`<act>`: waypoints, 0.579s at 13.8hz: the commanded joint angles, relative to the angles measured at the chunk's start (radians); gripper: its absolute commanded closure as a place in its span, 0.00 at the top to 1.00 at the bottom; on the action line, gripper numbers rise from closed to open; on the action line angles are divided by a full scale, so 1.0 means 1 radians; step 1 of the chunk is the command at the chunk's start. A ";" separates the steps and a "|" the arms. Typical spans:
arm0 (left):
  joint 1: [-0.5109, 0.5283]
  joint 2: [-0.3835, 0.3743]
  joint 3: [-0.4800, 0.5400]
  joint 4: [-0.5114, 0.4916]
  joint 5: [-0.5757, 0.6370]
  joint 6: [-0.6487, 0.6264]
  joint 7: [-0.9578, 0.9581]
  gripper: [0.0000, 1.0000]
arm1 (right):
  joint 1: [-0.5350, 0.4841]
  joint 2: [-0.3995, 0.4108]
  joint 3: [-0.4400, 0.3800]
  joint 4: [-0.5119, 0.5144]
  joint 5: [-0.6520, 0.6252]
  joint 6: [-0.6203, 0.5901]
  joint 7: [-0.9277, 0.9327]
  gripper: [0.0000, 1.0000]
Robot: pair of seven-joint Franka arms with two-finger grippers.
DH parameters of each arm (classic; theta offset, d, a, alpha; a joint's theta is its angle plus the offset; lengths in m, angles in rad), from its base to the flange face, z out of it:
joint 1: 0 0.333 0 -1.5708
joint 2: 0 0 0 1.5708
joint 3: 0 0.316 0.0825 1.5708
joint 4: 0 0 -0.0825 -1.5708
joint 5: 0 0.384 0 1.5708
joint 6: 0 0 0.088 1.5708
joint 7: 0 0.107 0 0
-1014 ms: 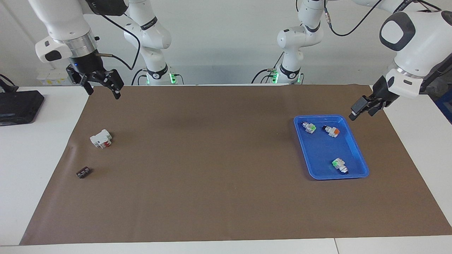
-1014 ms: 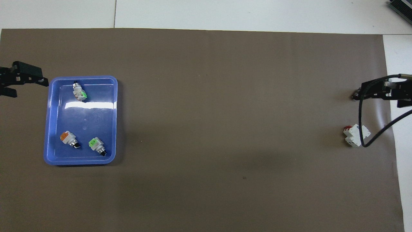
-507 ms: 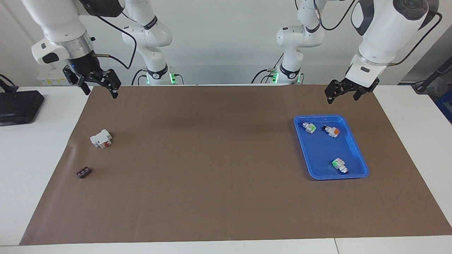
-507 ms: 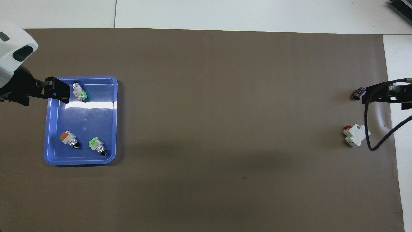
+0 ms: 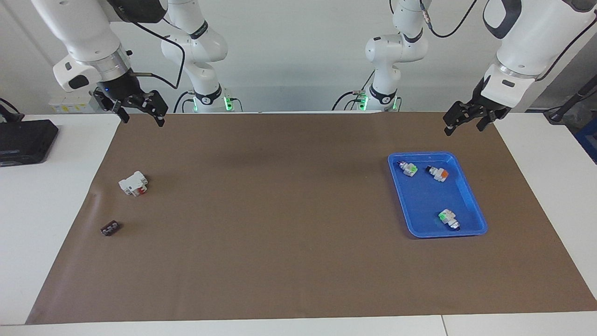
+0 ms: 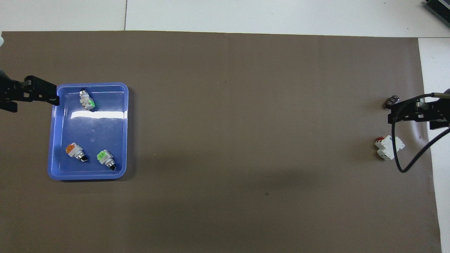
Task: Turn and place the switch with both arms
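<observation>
Two green-capped switches lie in a blue tray at the left arm's end of the table. One switch is nearer to the robots. The other switch is farther from them. An orange-capped switch lies beside the nearer one. My left gripper is open and empty, in the air beside the tray and touching nothing. My right gripper is open and empty, up in the air at the right arm's end.
A white block with a red part and a small dark part lie on the brown mat under the right gripper's end. A black device sits off the mat.
My left gripper swung in over the tray's corner by the farther green switch, then drew back to beside the tray. My right gripper shifted slightly. The switches have not moved.
</observation>
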 commanded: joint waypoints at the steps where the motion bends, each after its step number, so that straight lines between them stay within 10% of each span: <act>1: 0.003 -0.024 0.001 -0.050 -0.016 0.089 0.005 1.00 | -0.004 -0.025 -0.008 -0.034 0.022 0.014 -0.013 1.00; 8: -0.001 -0.023 0.001 -0.052 0.041 0.115 0.010 0.97 | 0.004 -0.054 -0.008 -0.094 0.024 0.031 -0.019 1.00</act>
